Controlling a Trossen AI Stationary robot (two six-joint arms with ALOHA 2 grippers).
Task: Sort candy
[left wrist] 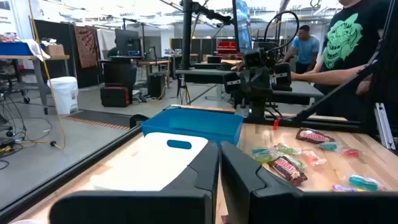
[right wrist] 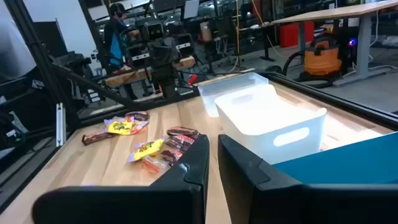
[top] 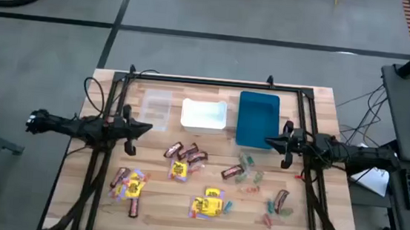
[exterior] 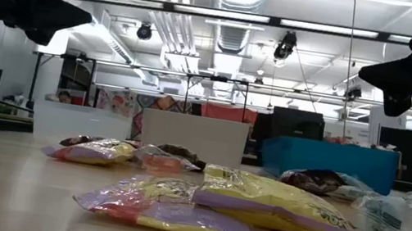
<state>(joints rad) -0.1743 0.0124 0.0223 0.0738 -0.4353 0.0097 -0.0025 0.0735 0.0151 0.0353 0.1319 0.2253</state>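
The candy lies loose on the wooden table in front of three bins: yellow packets (top: 208, 203) (top: 133, 185), dark brown-red bars (top: 187, 154) (top: 282, 200), and small green, teal and red pieces (top: 248, 175). My left gripper (top: 146, 128) hovers shut over the table's left side, beside the clear bin (top: 155, 109), pointing level toward the right. My right gripper (top: 270, 141) hovers shut near the blue bin (top: 257, 118), pointing level toward the left. Neither has anything between its fingers (left wrist: 205, 171) (right wrist: 193, 162). In the low view both grippers (exterior: 84, 20) (exterior: 363, 74) stand well above the candy (exterior: 259, 199).
A white bin (top: 203, 115) stands between the clear and the blue one along the far side. A black frame (top: 193, 80) runs around the table. People stand and sit beyond the table's right side (left wrist: 348, 43). Bare wood lies between the candy clusters.
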